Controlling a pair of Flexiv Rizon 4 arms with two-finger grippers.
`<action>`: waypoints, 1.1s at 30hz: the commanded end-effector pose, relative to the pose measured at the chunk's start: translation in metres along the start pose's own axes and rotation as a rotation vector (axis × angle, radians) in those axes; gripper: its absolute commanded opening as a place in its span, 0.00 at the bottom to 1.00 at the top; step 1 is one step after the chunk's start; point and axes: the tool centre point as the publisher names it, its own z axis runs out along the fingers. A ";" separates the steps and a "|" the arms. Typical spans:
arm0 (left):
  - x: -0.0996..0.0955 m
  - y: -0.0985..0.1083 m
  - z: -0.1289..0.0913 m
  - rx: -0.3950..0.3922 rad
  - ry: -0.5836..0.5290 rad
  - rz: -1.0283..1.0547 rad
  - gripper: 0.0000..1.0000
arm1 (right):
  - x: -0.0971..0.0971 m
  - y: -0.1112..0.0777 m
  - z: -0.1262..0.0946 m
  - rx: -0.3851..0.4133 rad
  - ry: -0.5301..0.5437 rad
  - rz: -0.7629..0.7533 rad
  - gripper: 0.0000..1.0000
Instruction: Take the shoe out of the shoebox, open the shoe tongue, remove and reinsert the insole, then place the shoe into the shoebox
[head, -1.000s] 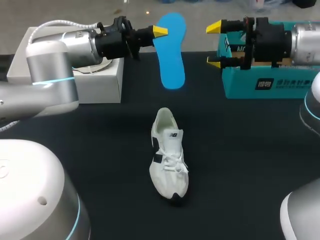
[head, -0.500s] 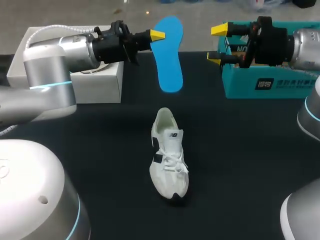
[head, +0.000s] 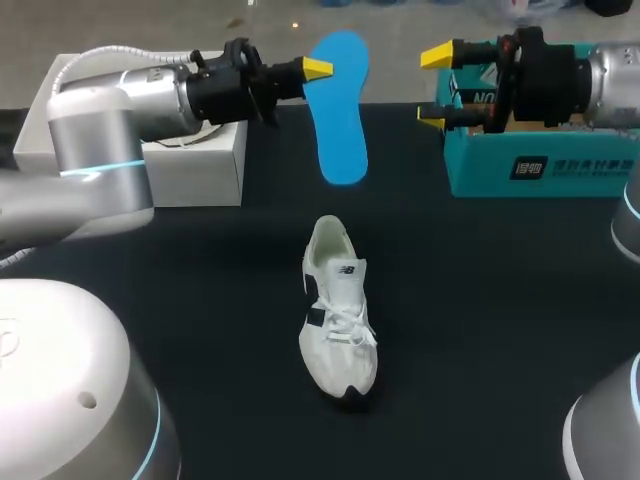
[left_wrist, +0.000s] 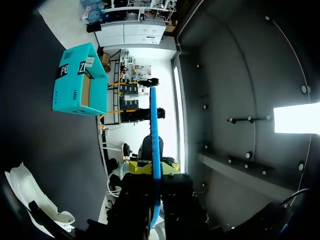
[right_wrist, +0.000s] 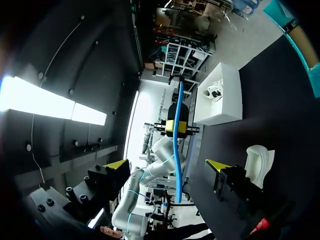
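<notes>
My left gripper is shut on the edge of a blue insole, which is held flat above the far middle of the table. In the left wrist view the insole is edge-on between the yellow tips of the left gripper. My right gripper is open and empty, level with the insole and to its right, pointing at it. From the right wrist, the insole is ahead of the open right gripper. The white shoe lies on the black table, toe toward me.
A teal shoebox stands at the far right, partly behind my right arm. A white box sits at the far left under my left arm. The teal shoebox and the shoe also show in the left wrist view.
The left gripper with the insole has barely moved. The right gripper has drawn back a little to the right and risen slightly, still open.
</notes>
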 end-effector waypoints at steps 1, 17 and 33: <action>0.004 -0.004 -0.001 -0.005 -0.003 0.015 0.00 | -0.006 -0.003 0.001 0.002 0.007 0.005 1.00; 0.018 0.002 0.003 -0.012 -0.203 0.678 0.00 | -0.009 -0.003 0.000 -0.003 0.002 0.009 1.00; 0.017 -0.029 -0.009 -0.312 -0.166 1.405 0.00 | -0.009 -0.003 0.000 -0.003 0.002 0.009 1.00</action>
